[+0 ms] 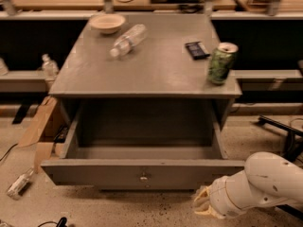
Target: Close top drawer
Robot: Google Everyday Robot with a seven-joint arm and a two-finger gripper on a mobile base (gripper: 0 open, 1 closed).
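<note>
The top drawer [142,173] of the grey cabinet is partly open toward me and is empty inside. Its wide grey front faces me with a small round metal knob [143,177] at the centre. My white arm [255,186] comes in from the lower right. My gripper [202,202] is at the end of the arm, low, just below and in front of the right end of the drawer front. Its fingers are visible to the left of the wrist.
On the cabinet top [142,65] lie a beige bowl [107,22], a clear plastic bottle on its side [128,40], a dark flat packet [197,50] and a green can [221,63]. A cardboard box [40,129] and a bottle on the floor [19,184] are at left. Black chair legs [284,131] stand at right.
</note>
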